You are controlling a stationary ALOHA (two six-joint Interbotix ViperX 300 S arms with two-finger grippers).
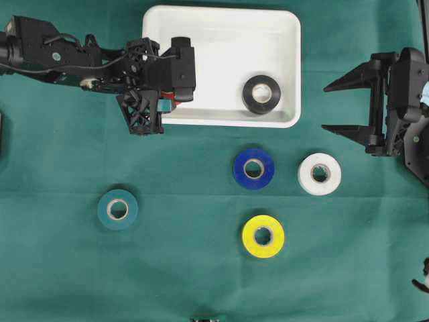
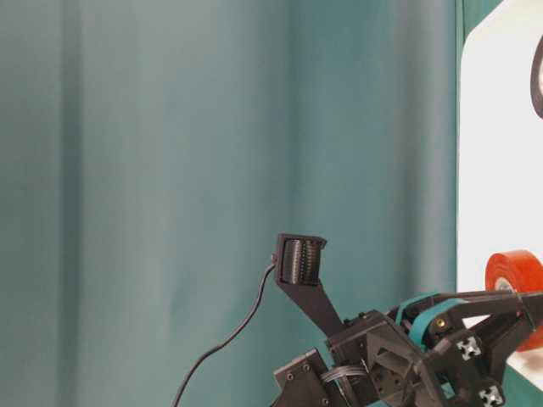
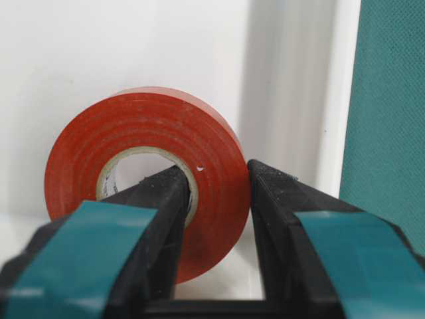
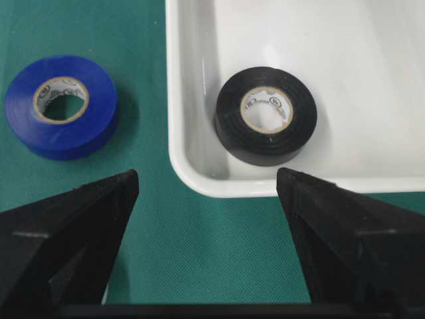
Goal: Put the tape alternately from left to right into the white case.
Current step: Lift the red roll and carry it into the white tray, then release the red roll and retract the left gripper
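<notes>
The white case lies at the top centre with a black tape flat in its right front corner. My left gripper reaches over the case's left front corner. It is shut on the red tape: one finger sits inside the core, the other against the outer face. That roll is tilted over the case floor. My right gripper hovers open and empty to the right of the case. On the cloth lie the blue tape, white tape, yellow tape and teal tape.
A green cloth covers the table. The right wrist view looks down on the case corner, the black tape inside it and the blue tape just outside it. A cable trails from the left arm.
</notes>
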